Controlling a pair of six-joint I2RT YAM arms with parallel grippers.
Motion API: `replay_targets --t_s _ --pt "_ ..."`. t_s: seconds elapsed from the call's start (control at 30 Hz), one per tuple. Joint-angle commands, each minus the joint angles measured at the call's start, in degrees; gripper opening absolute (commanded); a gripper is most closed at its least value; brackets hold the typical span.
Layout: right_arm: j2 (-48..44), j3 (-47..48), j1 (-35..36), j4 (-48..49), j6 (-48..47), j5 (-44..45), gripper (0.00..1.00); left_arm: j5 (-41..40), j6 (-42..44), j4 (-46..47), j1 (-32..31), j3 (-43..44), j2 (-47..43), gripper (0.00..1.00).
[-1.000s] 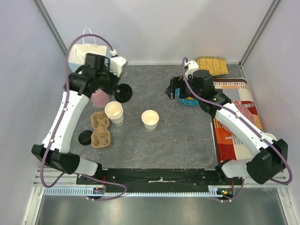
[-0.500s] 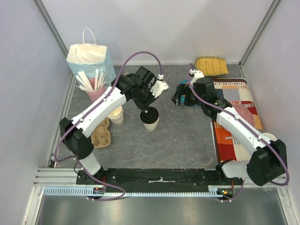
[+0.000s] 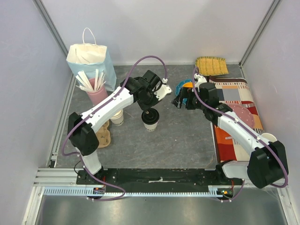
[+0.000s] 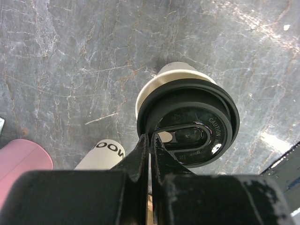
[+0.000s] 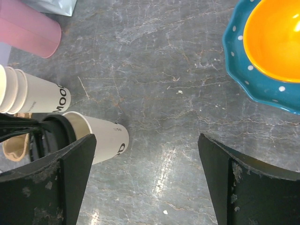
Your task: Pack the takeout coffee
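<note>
The takeout coffee [image 3: 150, 123] is a white paper cup standing in the middle of the table. Its round black lid [image 3: 150, 114] lies over the cup's mouth. My left gripper [image 3: 149, 109] is shut on the lid's near rim. In the left wrist view the lid [image 4: 192, 124] sits slightly off-centre, with a strip of the cream cup rim [image 4: 176, 75] showing beyond it; the left gripper [image 4: 151, 140] pinches the lid's edge. My right gripper [image 3: 180, 101] hangs open to the right of the cup, holding nothing. In the right wrist view the cup [image 5: 105, 136] lies left of the open right gripper [image 5: 146, 140].
A white handled bag [image 3: 89, 56] and a pink cup of white sticks [image 3: 97, 93] stand at the back left. Stacked lidless cups [image 3: 116, 118] and a cardboard carrier [image 3: 104, 136] sit left of the coffee. A blue bowl [image 3: 185, 86], bamboo mat [image 3: 212, 65] and patterned cloth [image 3: 234, 108] lie right.
My left arm has swung from the back left to the middle cup, carrying the black lid onto its mouth. My right gripper has moved lower and slightly toward the front, uncovering the blue bowl.
</note>
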Motion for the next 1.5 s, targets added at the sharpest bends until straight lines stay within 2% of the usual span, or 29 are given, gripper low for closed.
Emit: replay_targets --t_s 0.0,0.23,0.93,1.27,1.47 --pt "0.22 -0.94 -0.14 5.59 2.51 -3.53 0.98 -2.51 1.74 2.48 -0.3 -0.15 1.14 0.02" --pt "2.16 -2.52 -0.05 9.89 5.5 -6.97 0.97 -3.12 2.01 2.75 -0.21 -0.59 2.54 0.02" --pt "5.94 -3.23 2.41 14.29 8.58 -11.09 0.94 -1.81 1.74 2.92 -0.3 -0.95 3.86 0.02" --pt "9.72 -6.04 5.83 21.67 13.06 -15.76 0.82 1.62 0.95 3.01 -0.3 -1.47 3.6 0.02" --pt "9.89 -6.22 6.45 21.33 12.89 -15.5 0.82 2.33 0.78 2.66 -0.21 -0.95 2.55 0.02"
